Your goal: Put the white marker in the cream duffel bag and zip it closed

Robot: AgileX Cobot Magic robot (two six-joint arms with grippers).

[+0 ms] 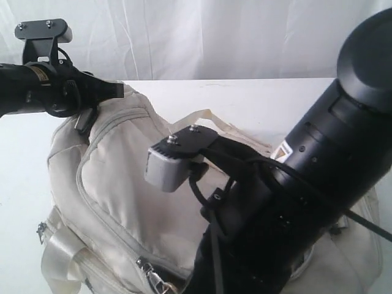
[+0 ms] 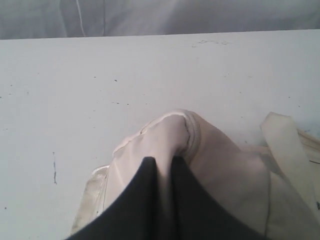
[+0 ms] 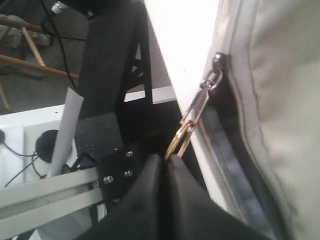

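Note:
The cream duffel bag (image 1: 122,184) fills the middle of the table. My left gripper (image 2: 162,161) is shut on a fold of the bag's cream fabric (image 2: 175,135) at its far left end, where the left arm (image 1: 55,89) reaches in. My right gripper (image 3: 165,158) is shut on the gold ring (image 3: 178,140) of a zipper pull. The ring hangs from a metal clip at the bag's edge (image 3: 225,165), beside the dark lining. In the exterior view the right arm (image 1: 306,177) covers the bag's right half and its gripper is below the frame. The white marker is out of view.
The white tabletop (image 2: 100,75) stretches behind the bag to a white cloth backdrop (image 1: 202,37). A shiny webbing handle (image 2: 285,145) lies by the held fold. A metal clip (image 1: 153,275) hangs at the bag's near side. Past the table edge stand a black frame (image 3: 110,65) and cables.

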